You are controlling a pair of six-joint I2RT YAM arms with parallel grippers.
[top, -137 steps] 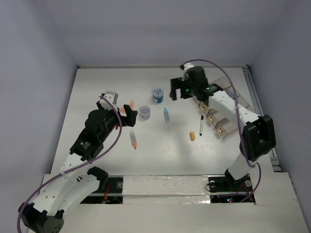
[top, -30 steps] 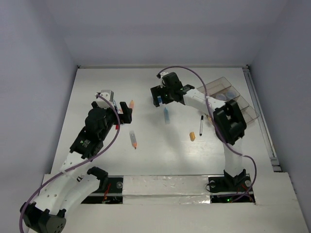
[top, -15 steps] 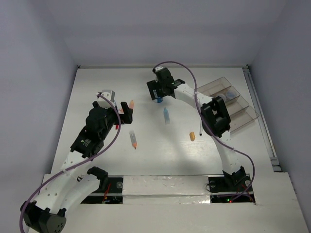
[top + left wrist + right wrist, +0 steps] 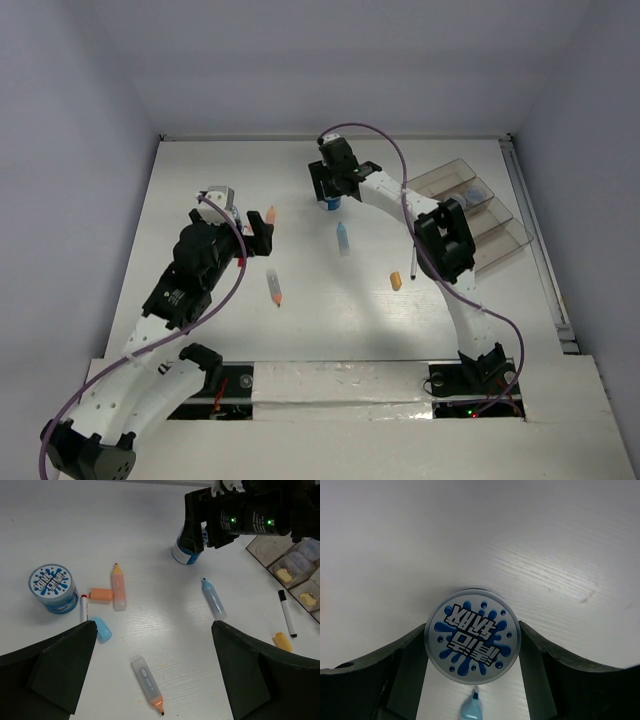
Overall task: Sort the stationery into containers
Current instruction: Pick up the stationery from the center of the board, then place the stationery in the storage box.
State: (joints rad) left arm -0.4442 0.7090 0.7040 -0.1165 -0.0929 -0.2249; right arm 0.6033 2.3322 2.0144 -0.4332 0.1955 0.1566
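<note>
Nearest the bases, the left gripper (image 4: 152, 624) hangs over the table (image 4: 200, 160) with its fingers spread wide and nothing between them. Right under it in its own cam lies a clear marker with an orange tip (image 4: 148, 685). Off to the right are the orange stub (image 4: 283, 641) and the black pen (image 4: 287, 613), which the overhead view shows beside the right arm. Mid-table sits the light-blue marker (image 4: 343, 238).

Fun bit: the left wrist cam picks up a little cluster that the left arm mostly covers from above. There's a second blue-lidded jar (image 4: 52, 587), an orange highlighter (image 4: 118, 586) with a short orange piece (image 4: 101, 594) touching it, a thin white stick with a red end (image 4: 83, 608), and a light-blue cap (image 4: 102, 628).

Further back, the right gripper (image 4: 328, 188) is down over the blue-lidded jar (image 4: 472, 642), which stands upright on the table. Its own cam shows a finger hard by each side of the lid, with the jar square between them. Whether they're actually squeezing it, I can't tell. Far right is the clear divided tray (image 4: 505, 238), with a purple-lidded jar (image 4: 476, 192) in one of its farther compartments.

Compared with 4.6 s ago: the right gripper was over by the tray then, and that purple-lidded jar stood mid-table near the light-blue marker. Half a second ago the gripper was already at the blue jar. The left arm has barely budged.
</note>
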